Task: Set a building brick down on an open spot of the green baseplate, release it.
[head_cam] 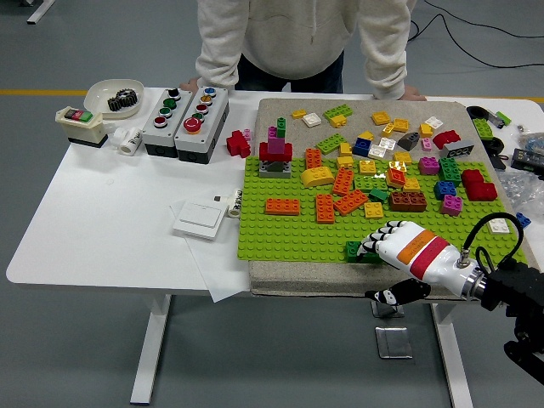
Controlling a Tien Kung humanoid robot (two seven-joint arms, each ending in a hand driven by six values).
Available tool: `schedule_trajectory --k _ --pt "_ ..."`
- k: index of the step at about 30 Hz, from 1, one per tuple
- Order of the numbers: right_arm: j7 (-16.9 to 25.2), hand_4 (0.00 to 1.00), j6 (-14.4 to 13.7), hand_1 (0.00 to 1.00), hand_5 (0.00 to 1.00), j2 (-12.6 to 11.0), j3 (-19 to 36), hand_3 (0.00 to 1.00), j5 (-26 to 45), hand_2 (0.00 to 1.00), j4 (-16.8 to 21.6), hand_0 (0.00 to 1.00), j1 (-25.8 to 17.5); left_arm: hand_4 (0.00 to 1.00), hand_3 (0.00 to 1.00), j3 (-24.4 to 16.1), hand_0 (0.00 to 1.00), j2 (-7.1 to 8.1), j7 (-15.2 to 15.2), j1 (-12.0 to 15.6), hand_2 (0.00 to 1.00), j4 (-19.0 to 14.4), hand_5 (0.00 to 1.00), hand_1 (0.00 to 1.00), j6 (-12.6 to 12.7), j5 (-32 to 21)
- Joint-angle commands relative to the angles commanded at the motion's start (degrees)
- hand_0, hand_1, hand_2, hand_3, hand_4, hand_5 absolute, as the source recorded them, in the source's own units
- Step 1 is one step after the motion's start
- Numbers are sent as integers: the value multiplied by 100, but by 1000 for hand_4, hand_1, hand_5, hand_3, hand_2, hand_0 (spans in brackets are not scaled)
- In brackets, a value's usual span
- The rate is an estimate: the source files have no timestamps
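Baseplate (289,238) sits right of centre on the surface (110,229), bricks (365,183) crowding its far half, switch boxes (184,111) behind-left, hand (399,246) at its near edge.

Dark green brick (354,250) half covered by right hand (401,246); fingertips (371,242) curl over it, contact underneath unseen, grip cannot tell. Right arm runs off picture's right edge. Person (297,38) at far side cut at chest by top edge. Green baseplate (280,234) near right stretch hidden under hand. Clutter (527,149) at right edge cropped, too small to name. Labels on two button boxes (185,112) too small to read.
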Motion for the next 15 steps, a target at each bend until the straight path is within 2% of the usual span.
schedule_trajectory --k 15 --pt "-14 839 94 654 462 -16 -52 625 -41 714 -16 694 1 787 688 -3 748 -5 5 -9 794 4 744 761 -4 -9"
